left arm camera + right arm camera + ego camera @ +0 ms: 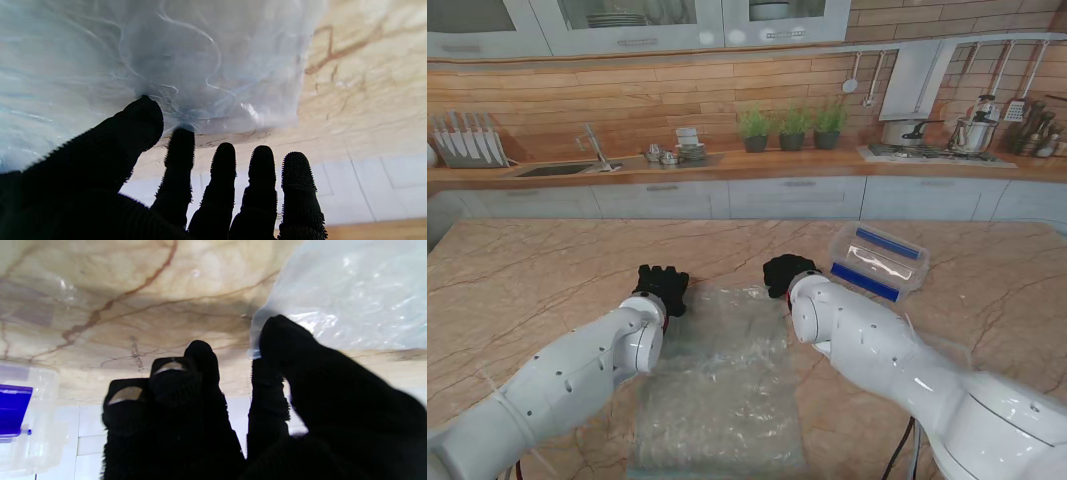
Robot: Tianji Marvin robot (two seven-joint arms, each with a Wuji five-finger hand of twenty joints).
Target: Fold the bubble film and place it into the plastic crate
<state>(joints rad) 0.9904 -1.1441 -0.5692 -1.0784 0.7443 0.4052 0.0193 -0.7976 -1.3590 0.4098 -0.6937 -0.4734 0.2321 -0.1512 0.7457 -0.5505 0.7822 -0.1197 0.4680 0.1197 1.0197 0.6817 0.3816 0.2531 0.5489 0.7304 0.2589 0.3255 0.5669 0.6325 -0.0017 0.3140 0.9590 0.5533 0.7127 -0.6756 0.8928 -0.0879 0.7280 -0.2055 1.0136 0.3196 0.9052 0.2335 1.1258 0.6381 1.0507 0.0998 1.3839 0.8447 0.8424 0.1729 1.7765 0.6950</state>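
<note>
bubble film (722, 385) far corner apparently pinched, right hand; left hand (663, 288) part open

Marble table (547, 270) holding a flat bubble film (722, 390) at six o'clock and a clear plastic crate (879, 262) at two o'clock
</note>
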